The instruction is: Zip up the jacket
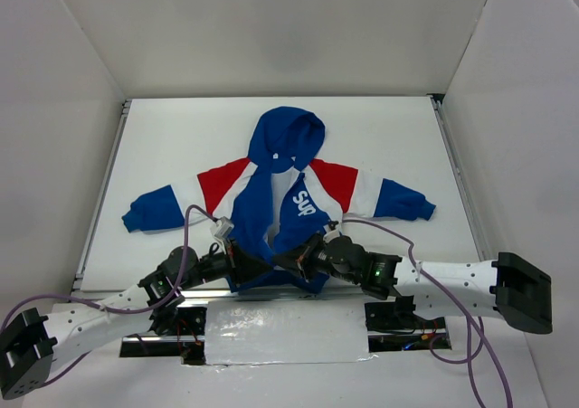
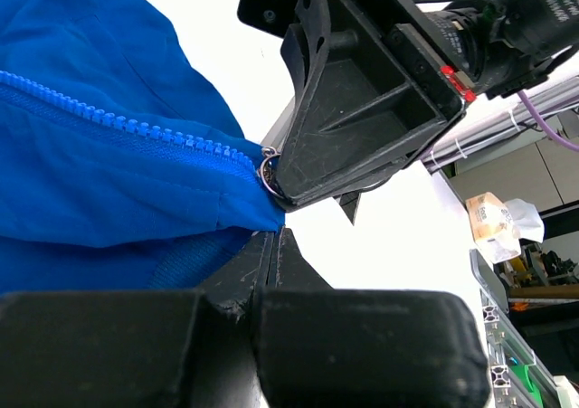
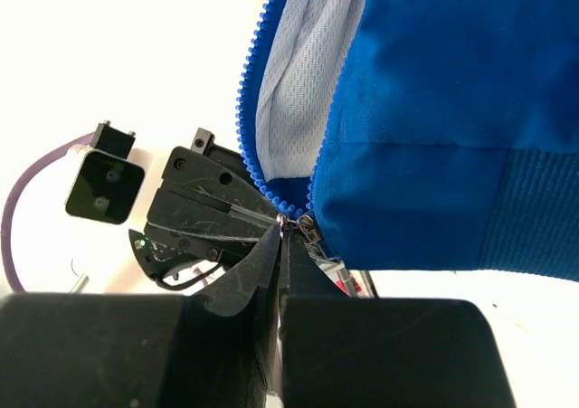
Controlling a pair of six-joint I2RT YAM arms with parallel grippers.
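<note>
Our left gripper [image 2: 274, 238] is clenching the bottom corner of the jacket [image 2: 99, 182], with its fingers pressed together on the blue hem right at their tips. Our right gripper [image 3: 280, 238] is sitting tip to tip against it, with its fingers squeezed tight at the small metal zipper pull [image 3: 288, 220]. We are judging that it is pinching the pull, though the contact is tiny in both wrist views.

We are seeing the two rows of zipper teeth [image 3: 249, 91] parting just above the right fingertips, so nothing is joined yet. If the loose side is not fully seated in the slider when the right gripper draws away, the slider is likely going to run up one row only. The left pinch is holding thin fabric. If it slips, the hem may bunch and travel with the pull instead of staying taut. White mesh lining [image 3: 298, 82] is lying just beside the teeth and could snag. The grippers are also crowding each other and could knock together.

Beyond both grippers the jacket is lying flat on the table [image 1: 398, 137] with its front open. The hood [image 1: 288, 137] is lying farthest away and the sleeves [image 1: 149, 207] are spreading to either side. Red and white bands are crossing the shoulders, and white lettering [image 1: 304, 204] is showing ahead of the right gripper.
</note>
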